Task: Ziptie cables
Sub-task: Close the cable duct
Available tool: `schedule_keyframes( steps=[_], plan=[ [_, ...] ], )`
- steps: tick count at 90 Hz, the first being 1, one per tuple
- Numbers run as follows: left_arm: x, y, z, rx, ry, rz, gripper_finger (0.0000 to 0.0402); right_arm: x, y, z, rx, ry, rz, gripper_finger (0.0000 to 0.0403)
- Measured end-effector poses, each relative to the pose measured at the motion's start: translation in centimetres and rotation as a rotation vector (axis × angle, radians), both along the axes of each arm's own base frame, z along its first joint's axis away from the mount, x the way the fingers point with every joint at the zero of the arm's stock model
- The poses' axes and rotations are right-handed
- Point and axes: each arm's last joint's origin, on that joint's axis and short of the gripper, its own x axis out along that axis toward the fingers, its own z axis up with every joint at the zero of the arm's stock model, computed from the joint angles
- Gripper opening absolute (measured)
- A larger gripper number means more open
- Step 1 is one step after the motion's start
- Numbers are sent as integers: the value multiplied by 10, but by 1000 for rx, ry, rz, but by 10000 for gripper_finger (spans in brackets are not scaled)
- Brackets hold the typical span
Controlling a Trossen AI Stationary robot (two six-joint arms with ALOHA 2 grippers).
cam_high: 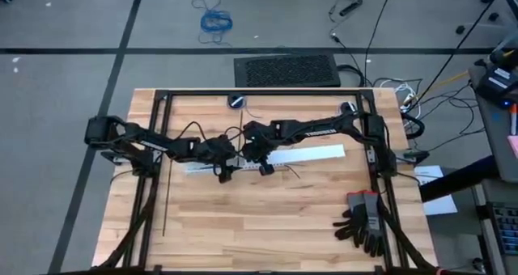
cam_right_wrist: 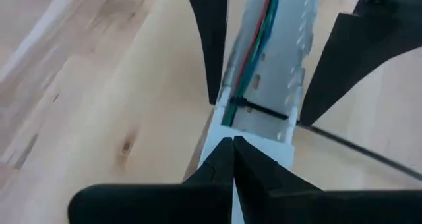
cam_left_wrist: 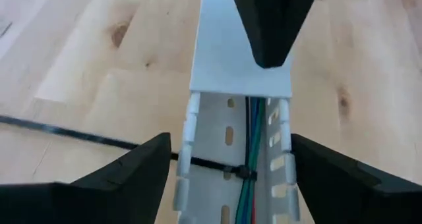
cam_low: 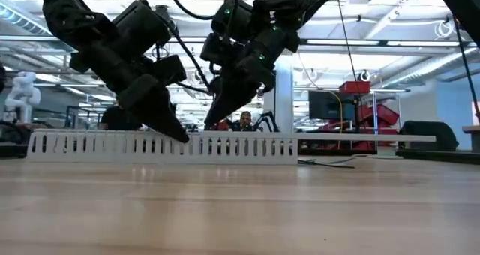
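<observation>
Left wrist view: left gripper (cam_left_wrist: 227,178) spread wide, straddling white duct (cam_left_wrist: 241,66) on wooden table (cam_left_wrist: 86,72). Cables (cam_left_wrist: 252,151), blue, green and reddish, lying along duct's open channel, with one ziptie (cam_left_wrist: 211,165) looped across them and its tail trailing over the wood. Right gripper (cam_right_wrist: 232,148) pressed together, tips just over the duct's covered end, holding nothing visible. Second ziptie (cam_high: 165,202) lying well apart near left frame bar.

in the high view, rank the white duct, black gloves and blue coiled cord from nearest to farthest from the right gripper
1. White duct: directly beneath the right gripper, mid-table.
2. Black gloves: table's near right corner.
3. Blue coiled cord: on the floor beyond the table.
</observation>
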Motion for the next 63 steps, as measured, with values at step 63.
schedule_keyframes(
  steps=[63],
  plan=[
    [10, -3, -23, -8, 15, 2, 297, -6, 6, 5, -69, 59, -19, 0]
  ],
)
